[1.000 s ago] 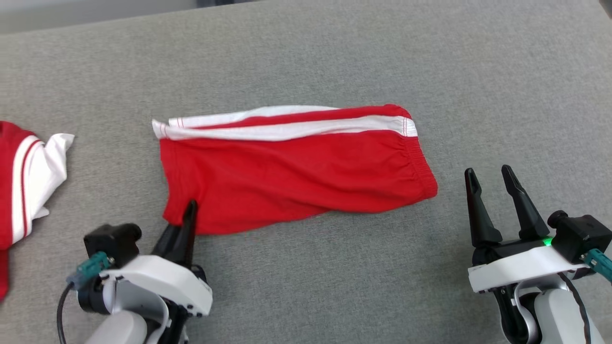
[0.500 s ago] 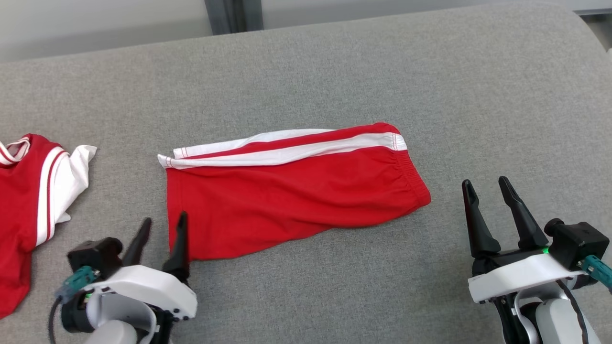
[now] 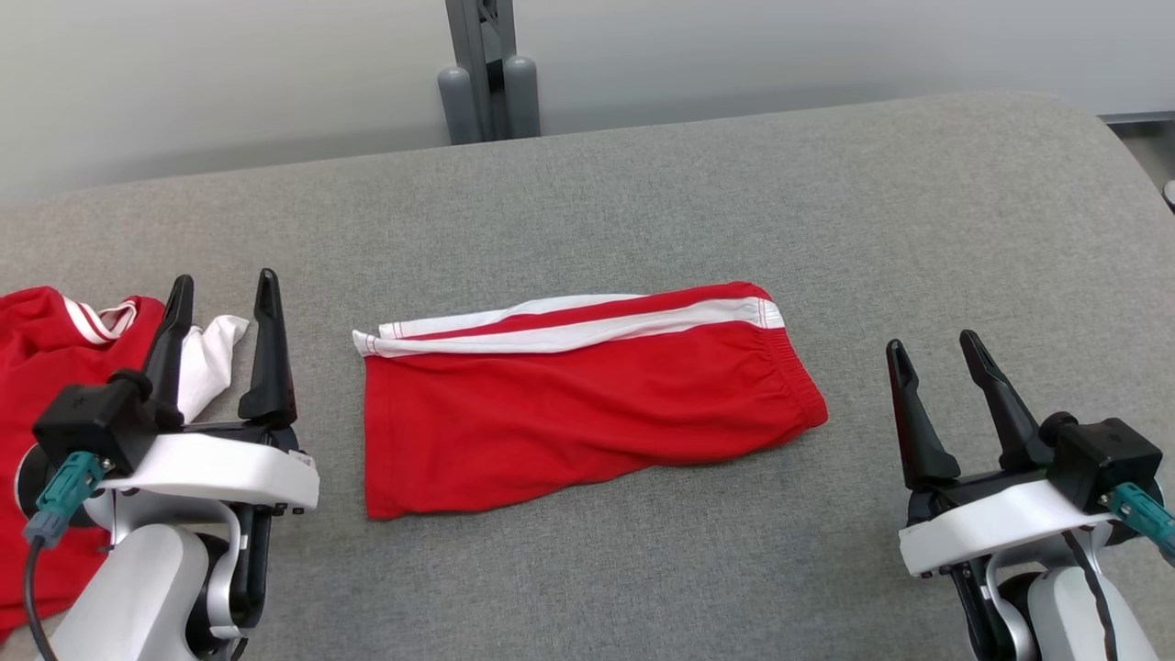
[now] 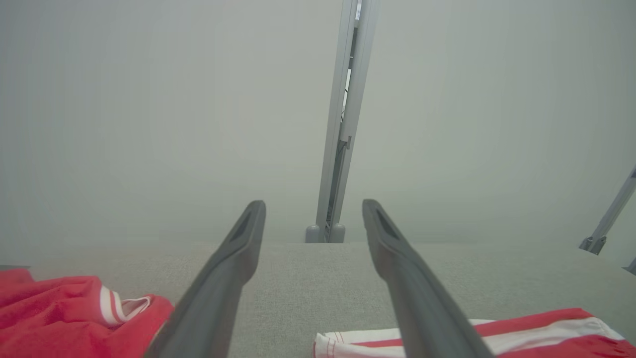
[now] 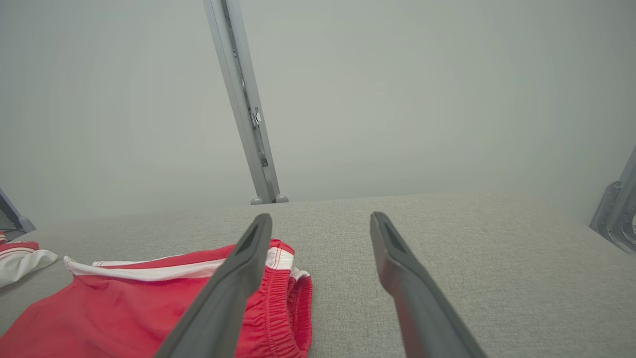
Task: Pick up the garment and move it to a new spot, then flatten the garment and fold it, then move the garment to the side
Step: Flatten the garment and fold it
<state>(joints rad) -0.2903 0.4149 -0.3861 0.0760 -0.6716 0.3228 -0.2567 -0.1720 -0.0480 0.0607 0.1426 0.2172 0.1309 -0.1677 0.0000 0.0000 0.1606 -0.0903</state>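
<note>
Red shorts (image 3: 587, 404) lay folded on grey fabric (image 3: 643, 184). Left gripper (image 3: 225, 277) and right gripper (image 3: 933, 341) were spread, empty. Fold looked done; next move called for pinching an edge and sliding shorts aside.

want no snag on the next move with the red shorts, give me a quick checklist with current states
1. Left tool open, holding nothing: ok.
2. Right tool open, holding nothing: ok.
3. Red shorts lying folded on the grey surface, apart from both tools: ok.
4. Shorts' layers squared up: not ok, the near edge runs slanted.
5. Red shirt apart from the shorts: ok, grey surface shows between them.
6. Left tool off the shirt: ok, it is well above, though it overlaps the white sleeve in the head view.
</note>
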